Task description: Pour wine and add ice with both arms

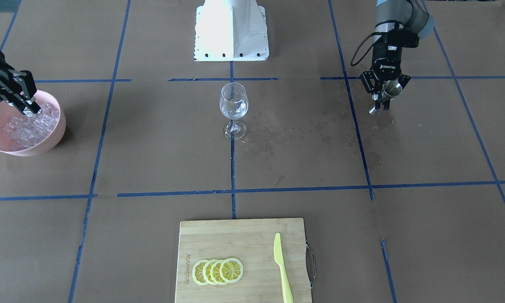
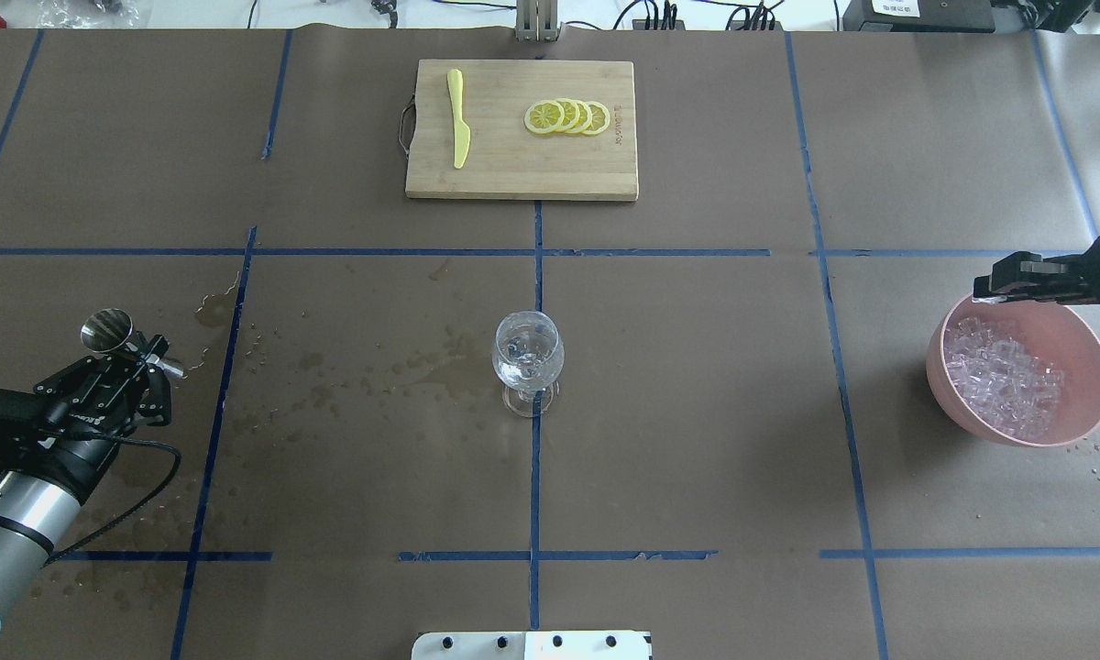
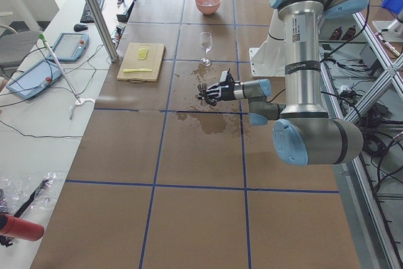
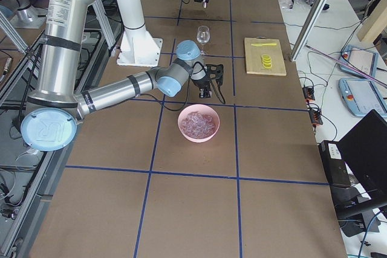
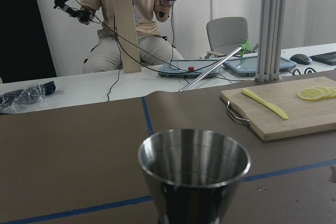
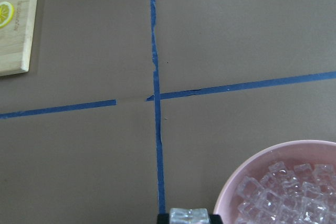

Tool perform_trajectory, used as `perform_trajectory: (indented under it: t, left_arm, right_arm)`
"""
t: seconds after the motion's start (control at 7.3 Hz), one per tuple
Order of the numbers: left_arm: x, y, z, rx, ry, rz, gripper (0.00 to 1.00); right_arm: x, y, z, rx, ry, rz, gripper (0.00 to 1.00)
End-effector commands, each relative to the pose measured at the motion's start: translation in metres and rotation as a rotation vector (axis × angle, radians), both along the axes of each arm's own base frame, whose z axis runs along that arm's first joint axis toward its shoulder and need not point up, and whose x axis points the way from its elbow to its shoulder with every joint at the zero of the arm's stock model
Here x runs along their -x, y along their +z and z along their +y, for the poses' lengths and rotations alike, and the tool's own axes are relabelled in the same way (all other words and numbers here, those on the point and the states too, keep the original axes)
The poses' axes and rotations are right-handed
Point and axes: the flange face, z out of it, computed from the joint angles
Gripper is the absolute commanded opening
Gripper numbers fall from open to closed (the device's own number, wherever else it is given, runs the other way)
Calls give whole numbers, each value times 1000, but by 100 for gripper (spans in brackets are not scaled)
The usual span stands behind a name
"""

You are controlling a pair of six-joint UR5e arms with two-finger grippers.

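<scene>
left gripper [image 1: 382, 100] fingers clamp steel jigger [image 1: 392, 89] over open desk [image 1: 151, 147]; right gripper [image 1: 30, 109] fingers pinch ice cube [image 6: 189, 216] at pink bowl [image 1: 57, 134] rim

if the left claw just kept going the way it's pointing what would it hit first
Nothing nearby, it seems. The left claw, holding the metal cup, points roughly level across the brown paper; the cutting board lies off to its right. Depth is unclear.
</scene>
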Motion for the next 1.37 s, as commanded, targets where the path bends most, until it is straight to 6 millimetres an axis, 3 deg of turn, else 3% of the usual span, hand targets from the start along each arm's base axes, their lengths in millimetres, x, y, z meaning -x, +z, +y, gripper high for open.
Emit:
perform_trajectory:
  t: [0.0, 0.27, 0.69, 1.23]
  left_arm:
    - [-1, 11, -1, -1, -38, 1, 0]
    - [-11, 15, 0, 1, -34, 0, 0]
    - [-53, 28, -6, 2, -34, -14, 0]
    - [-66, 36, -8, 6, -30, -28, 0]
  right_arm:
    - [8, -37, -11, 22, 42, -90, 0]
    - [16, -60, -19, 32, 46, -144, 0]
    - [19, -66, -23, 21, 45, -151, 0]
    - [20, -68, -24, 17, 45, -154, 0]
